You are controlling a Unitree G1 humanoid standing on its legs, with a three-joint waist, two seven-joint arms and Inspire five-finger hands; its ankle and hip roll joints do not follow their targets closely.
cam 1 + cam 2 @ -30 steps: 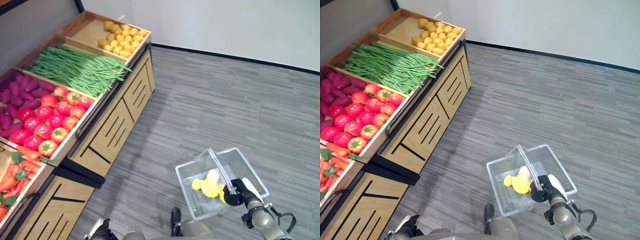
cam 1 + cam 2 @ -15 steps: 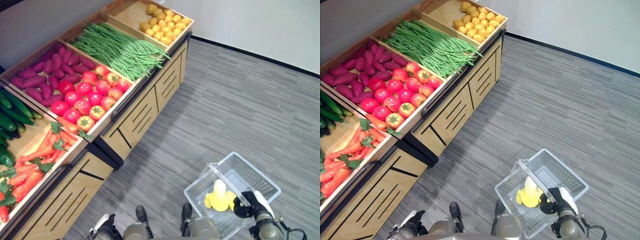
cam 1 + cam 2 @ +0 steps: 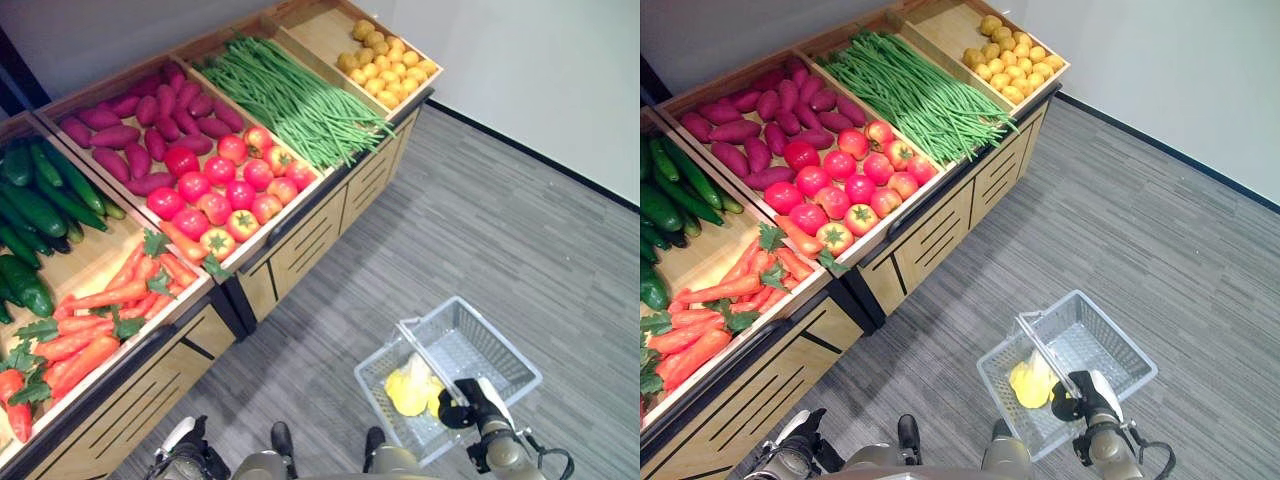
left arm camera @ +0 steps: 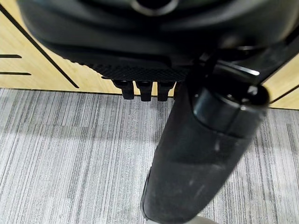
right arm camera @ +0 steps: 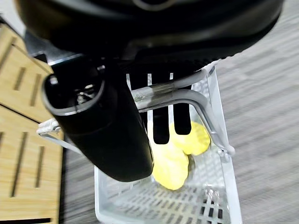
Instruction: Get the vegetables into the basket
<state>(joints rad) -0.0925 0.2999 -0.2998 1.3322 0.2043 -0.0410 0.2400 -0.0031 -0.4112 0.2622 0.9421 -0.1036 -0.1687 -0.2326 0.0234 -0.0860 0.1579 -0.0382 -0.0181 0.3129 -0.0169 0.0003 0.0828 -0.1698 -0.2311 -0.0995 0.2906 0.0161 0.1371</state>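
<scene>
Open grey floor (image 3: 500, 210) to the right of the long wooden stand (image 3: 300, 235), nothing lying on it up to the white wall (image 3: 540, 80). Stand top filled bin by bin: carrots (image 3: 100, 310), cucumbers (image 3: 35, 215), tomatoes (image 3: 225, 190), sweet potatoes (image 3: 140, 125), green beans (image 3: 300, 100), potatoes (image 3: 385, 55), each bin open from above, wooden dividers between. Basket (image 3: 1115, 350) hanging by its handle (image 5: 173, 91) from the right hand (image 3: 1080, 395), mouth partly barred by that handle, yellow pieces (image 3: 1030, 380) on the bottom. Left hand (image 4: 140, 51) low, beside the stand front.
</scene>
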